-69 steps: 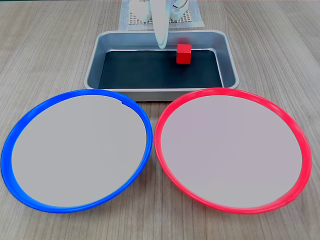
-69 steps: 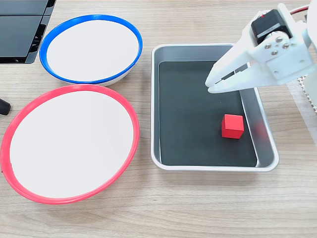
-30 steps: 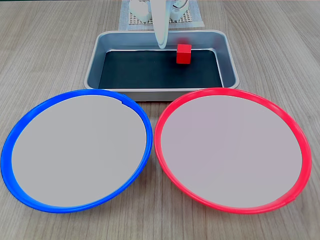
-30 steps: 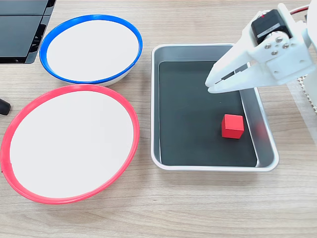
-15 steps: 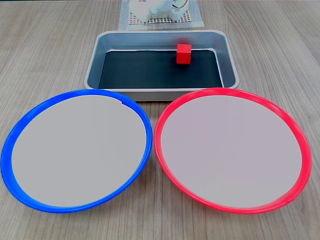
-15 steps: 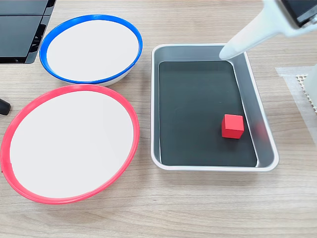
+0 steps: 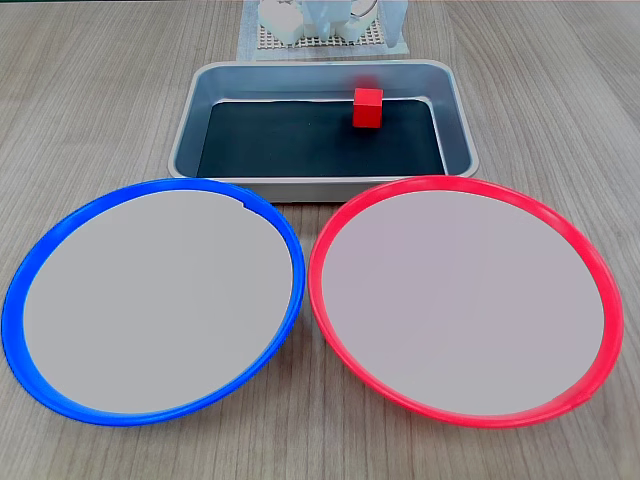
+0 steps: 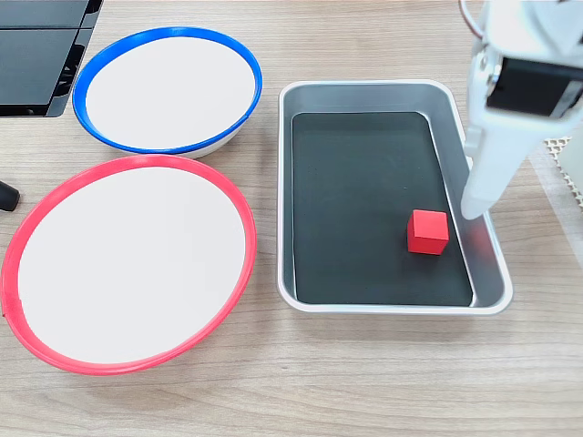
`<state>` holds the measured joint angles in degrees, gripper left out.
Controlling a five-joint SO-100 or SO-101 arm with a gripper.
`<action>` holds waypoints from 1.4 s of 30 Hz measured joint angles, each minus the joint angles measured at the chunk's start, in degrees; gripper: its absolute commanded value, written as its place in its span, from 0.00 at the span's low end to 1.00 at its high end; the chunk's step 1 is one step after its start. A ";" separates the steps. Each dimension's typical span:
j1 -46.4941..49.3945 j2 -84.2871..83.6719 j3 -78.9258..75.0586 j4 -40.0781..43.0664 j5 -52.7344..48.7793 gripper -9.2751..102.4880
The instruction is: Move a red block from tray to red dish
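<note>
The red block [image 7: 367, 107] [image 8: 427, 231] lies on the black bottom of the tray [image 7: 190, 120] [image 8: 364, 88], near one long wall. In a fixed view my white gripper [image 8: 474, 208] hangs above the tray's right wall, tip pointing down, just right of the block and apart from it. It shows edge-on as a single long finger, so how its jaws stand is unclear. The red dish [image 7: 460, 300] [image 8: 127, 264] sits bare beside the tray.
A blue-rimmed dish [image 7: 150, 300] [image 8: 168, 86] lies next to the red one. A white mesh mat [image 7: 320, 40] [image 8: 560, 155] with the arm's base is behind the tray. A black device [image 8: 41, 55] occupies one table corner.
The gripper moved a short way from over the tray, came a little lower, and now points down beside the block at the tray's wall. The block has not moved.
</note>
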<state>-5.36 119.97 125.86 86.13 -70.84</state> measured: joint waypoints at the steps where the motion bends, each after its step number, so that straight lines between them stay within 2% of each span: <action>1: 0.09 -0.53 0.62 -0.35 -1.41 0.32; 6: 0.09 -4.66 2.81 -7.38 -5.71 0.31; 17: 0.09 -9.49 7.91 -21.62 -8.00 0.28; 23: -0.35 -9.76 9.49 -22.32 -8.70 0.20; 28: -0.44 -9.76 9.49 -22.68 -9.40 0.09; 31: -0.79 -9.76 9.49 -22.68 -9.05 0.08; 37: -3.08 -9.58 0.00 -19.69 -1.05 0.08; 42: -4.39 -13.18 -18.37 -17.67 10.99 0.08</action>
<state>-9.76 106.79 107.49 68.47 -59.85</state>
